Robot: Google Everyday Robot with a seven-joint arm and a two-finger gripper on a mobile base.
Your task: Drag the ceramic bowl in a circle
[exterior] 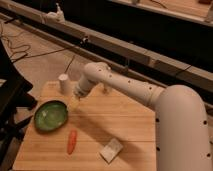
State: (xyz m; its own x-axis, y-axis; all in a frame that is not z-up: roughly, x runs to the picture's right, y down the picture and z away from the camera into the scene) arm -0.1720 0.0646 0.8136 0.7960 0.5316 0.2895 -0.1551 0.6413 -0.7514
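My gripper (73, 103) hangs wide open and, I think, empty just beside the bowl (50, 116) near the left edge of the table (125, 122), placed to catch its rim for dragging.

Shallow glossy green ceramic bowl (50, 115) upright on table (125, 125), left side, claw (74, 104) near its right rim.

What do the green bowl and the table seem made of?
The ceramic bowl looks like glazed ceramic: glossy green with a sheen. The table looks wooden: pale matte planks with seam lines. The claw hangs close by the bowl's rim.
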